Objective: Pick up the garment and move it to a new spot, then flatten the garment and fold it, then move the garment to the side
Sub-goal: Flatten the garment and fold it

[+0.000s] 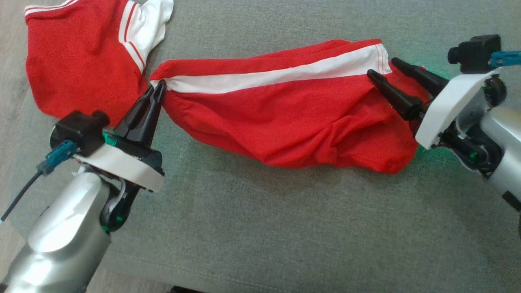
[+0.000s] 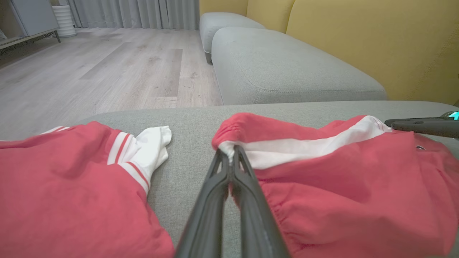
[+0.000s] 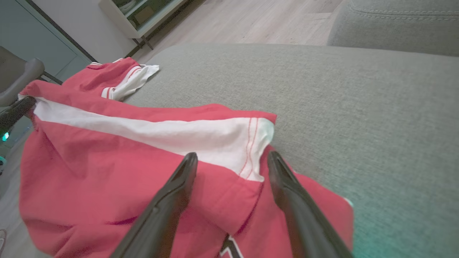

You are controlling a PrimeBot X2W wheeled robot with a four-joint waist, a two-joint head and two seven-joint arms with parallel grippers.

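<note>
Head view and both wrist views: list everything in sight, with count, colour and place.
striped garment: one, red with a white stripe, stretched across the cushion between the tools
second garment: one, red with white striped trim, on the cushion at the robot's far left
cushion: one, grey, under both garments
further seat: one, grey, beyond the cushion
backrests: at least two, yellow, behind the further seat
floor: one, pale wood, beside the seats
curtains: one run, grey, at the floor's far end
left tool: one, black, shut on the striped garment's left end
right tool: one, black, open over its right end
</note>
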